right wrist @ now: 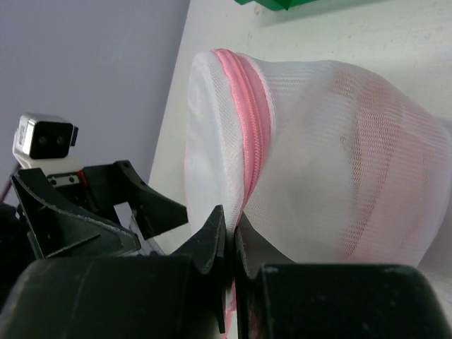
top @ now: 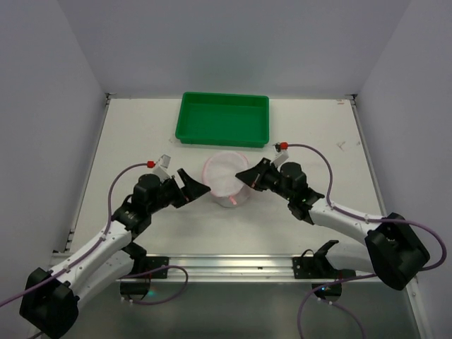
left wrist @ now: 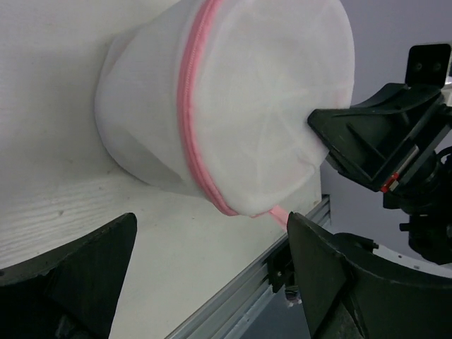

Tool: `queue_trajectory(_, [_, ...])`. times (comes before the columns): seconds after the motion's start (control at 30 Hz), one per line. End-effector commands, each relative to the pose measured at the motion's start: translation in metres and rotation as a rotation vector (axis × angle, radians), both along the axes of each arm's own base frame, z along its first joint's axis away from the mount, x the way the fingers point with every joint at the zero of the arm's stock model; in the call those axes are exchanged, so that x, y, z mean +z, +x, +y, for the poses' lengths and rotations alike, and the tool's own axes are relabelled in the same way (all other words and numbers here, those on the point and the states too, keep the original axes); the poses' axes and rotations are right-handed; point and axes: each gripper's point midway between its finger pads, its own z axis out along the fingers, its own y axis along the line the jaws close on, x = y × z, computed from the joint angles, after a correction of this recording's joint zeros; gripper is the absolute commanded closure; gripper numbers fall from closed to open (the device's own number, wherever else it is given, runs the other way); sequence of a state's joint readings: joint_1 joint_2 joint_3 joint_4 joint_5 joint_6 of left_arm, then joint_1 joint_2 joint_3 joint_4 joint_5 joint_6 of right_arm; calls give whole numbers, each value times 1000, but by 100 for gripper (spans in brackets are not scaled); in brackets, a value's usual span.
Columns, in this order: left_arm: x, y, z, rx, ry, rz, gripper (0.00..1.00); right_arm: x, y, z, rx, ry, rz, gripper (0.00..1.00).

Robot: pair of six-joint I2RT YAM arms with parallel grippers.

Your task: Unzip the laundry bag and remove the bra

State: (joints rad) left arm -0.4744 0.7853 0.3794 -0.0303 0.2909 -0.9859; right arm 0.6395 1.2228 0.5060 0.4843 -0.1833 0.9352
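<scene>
The laundry bag (top: 224,175), a round white mesh pouch with a pink zipper rim, is held up off the table between both grippers. It is zipped shut in the left wrist view (left wrist: 240,106). In the right wrist view (right wrist: 318,155) a faint pink shape shows through the mesh; the bra itself cannot be made out. My right gripper (top: 247,177) is shut on the bag's pink zipper rim (right wrist: 232,224) at the bag's right side. My left gripper (top: 192,186) is open and empty just left of the bag, with its fingers (left wrist: 78,272) apart and the bag a little beyond them (left wrist: 212,261).
A green rectangular tray (top: 224,119) stands behind the bag at the back middle. A metal rail (top: 226,263) runs along the table's near edge. White walls close in the left, right and back sides.
</scene>
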Motion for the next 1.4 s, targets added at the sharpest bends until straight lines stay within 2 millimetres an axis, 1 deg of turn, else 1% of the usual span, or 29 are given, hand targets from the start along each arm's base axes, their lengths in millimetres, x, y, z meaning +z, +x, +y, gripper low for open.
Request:
queue_trajectory(0.0, [52, 19, -17, 59, -198, -132, 10, 60, 18, -4, -138, 194, -130, 100])
queue_trajectory(0.07, [47, 17, -24, 52, -212, -117, 12, 59, 18, -3, -150, 208, -122, 100])
queue_trajectory(0.1, [53, 19, -27, 50, -233, -138, 13, 60, 18, -3, -152, 216, -120, 100])
queue_trajectory(0.13, [47, 18, -34, 35, -229, -122, 14, 58, 18, -2, -153, 224, -106, 100])
queue_trajectory(0.2, [48, 20, -40, 34, -242, -125, 15, 57, 17, 0, -146, 233, -101, 100])
queue_trajectory(0.23, [39, 19, -47, 21, -230, -99, 16, 55, 16, 3, -141, 240, -99, 100])
queue_trajectory(0.33, [28, 17, -58, 26, -236, -59, 20, 54, 14, 6, -129, 260, -88, 100])
queue_trajectory(0.47, [19, 19, -61, 53, -238, -41, 26, 55, 12, 7, -121, 268, -89, 100])
queue_trajectory(0.57, [18, 26, -58, 91, -237, -54, 36, 52, 10, 8, -111, 263, -86, 100])
queue_trajectory(0.6, [23, 28, -58, 98, -250, -74, 44, 48, 9, 8, -107, 256, -78, 100])
queue_trajectory(0.67, [30, 31, -58, 98, -255, -107, 51, 43, 4, 10, -82, 246, -62, 100])
queue_trajectory(0.7, [31, 32, -57, 106, -256, -114, 63, 39, 2, 11, -73, 233, -54, 100])
queue_trajectory(0.77, [32, 32, -56, 111, -265, -129, 76, 33, -1, 10, -57, 203, -54, 100])
queue_trajectory(0.8, [34, 32, -56, 110, -270, -131, 88, 29, -3, 8, -57, 183, -48, 100])
queue_trajectory(0.83, [34, 31, -56, 109, -272, -129, 95, 25, -4, 6, -56, 164, -53, 99])
queue_trajectory(0.87, [34, 31, -56, 108, -274, -127, 100, 23, -4, 5, -46, 125, -81, 93])
queue_trajectory(0.9, [34, 30, -57, 104, -275, -127, 100, 21, -4, 4, -40, 90, -93, 84])
queue_trajectory(0.93, [35, 30, -57, 102, -277, -128, 100, 13, -3, -1, -29, -14, -115, 60])
queue_trajectory(0.97, [34, 30, -56, 104, -275, -125, 100, 9, -2, -4, -35, -68, -112, 51])
queue_trajectory(1.0, [34, 31, -56, 110, -273, -125, 100, -7, -4, -14, -43, -160, -66, 40])
queue_trajectory(1.03, [32, 31, -55, 114, -270, -121, 100, 11, 0, -16, -39, -198, -136, 37])
queue_trajectory(1.1, [29, 33, -55, 123, -260, -109, 100, 13, -5, -25, -37, -264, -129, 32])
queue_trajectory(1.13, [28, 34, -55, 126, -256, -107, 100, 30, -8, -27, -33, -259, -175, 32])
queue_trajectory(1.17, [26, 35, -56, 128, -250, -100, 100, 34, -12, -28, -28, -264, -179, 32])
queue_trajectory(1.2, [25, 37, -57, 129, -243, -90, 100, 34, -21, -27, -3, -276, -174, 32])
queue_trajectory(1.27, [21, 39, -59, 131, -223, -69, 100, 48, -31, -21, 29, -260, -194, 32])
queue_trajectory(1.3, [16, 44, -58, 156, -204, -60, 100, 50, -41, -14, 69, -253, -194, 33])
queue_trajectory(1.33, [21, 47, -60, 158, -208, -62, 100, 57, -49, -6, 103, -222, -186, 33])
queue_trajectory(1.37, [18, 49, -61, 161, -199, -54, 100, 55, -53, -1, 126, -212, -173, 34])
